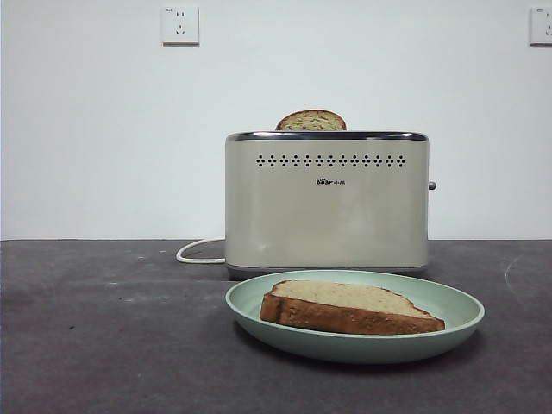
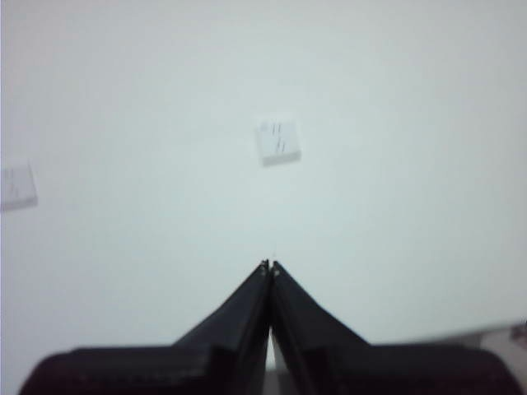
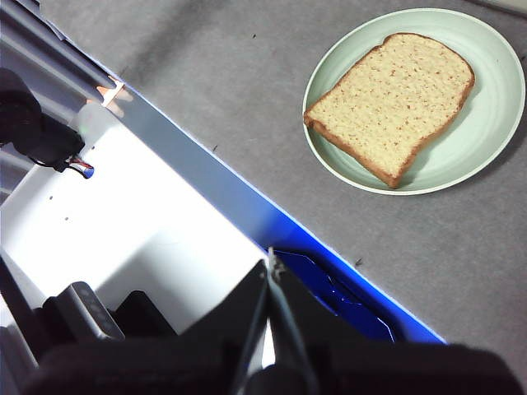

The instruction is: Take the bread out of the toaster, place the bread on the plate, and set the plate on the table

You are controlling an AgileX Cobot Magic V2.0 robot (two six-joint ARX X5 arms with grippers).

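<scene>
- Bread (image 1: 349,308) lies flat in the mint-green plate (image 1: 448,332) in the front view, its dark crust facing the camera. The plate rests on the dark grey table (image 1: 103,345), just in front of the cream toaster (image 1: 326,203). A second slice (image 1: 311,121) pokes its domed top out of the toaster's slot. A white cord (image 1: 197,251) curls out from the toaster's base on the table, and two wall sockets (image 1: 180,25) sit high on the white wall. No arm shows in this view.
- Left wrist view: the left gripper (image 2: 271,266) has its two black jaws pressed together at the tips, with nothing between them. It faces the white wall, where a blurred socket (image 2: 277,139) shows; none of the task's things appear.
- Right wrist view: the right gripper (image 3: 271,265) is likewise closed tip to tip and empty. It hangs over the table's (image 3: 206,74) edge, well apart from the plate (image 3: 486,132), which holds the bread (image 3: 395,103) lying flat with its speckled face up.
</scene>
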